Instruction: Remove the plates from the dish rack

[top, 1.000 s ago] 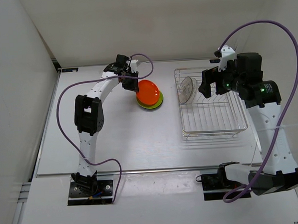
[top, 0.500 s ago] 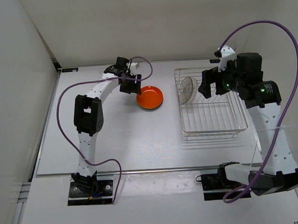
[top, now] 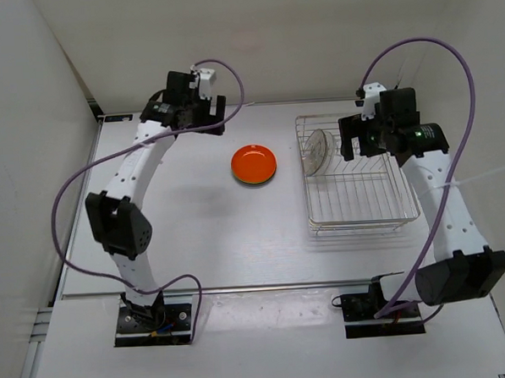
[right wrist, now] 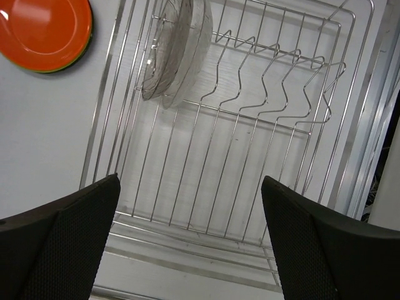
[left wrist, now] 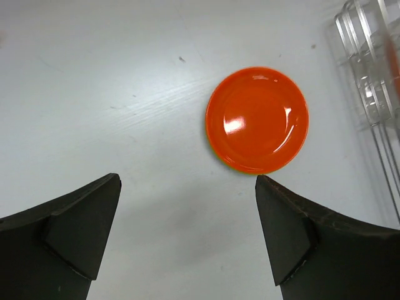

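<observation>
An orange plate lies flat on the table left of the dish rack. A thin yellow-green plate rim shows under it. My left gripper hangs open and empty, raised, behind and to the left of that stack. Clear plates stand on edge in the far left slots of the dish rack. Above the rack's far end, just right of the clear plates, my right gripper is open with nothing in it. The orange plate also shows in the right wrist view.
White walls close the table at the back and left. The rack's other slots hold nothing. Purple cables loop above both arms. The table's front rail runs behind the arm bases.
My left gripper opened and let the orange plate drop flat onto the yellow-green one, then lifted away to the back left. The right arm shifted slightly toward the back.
</observation>
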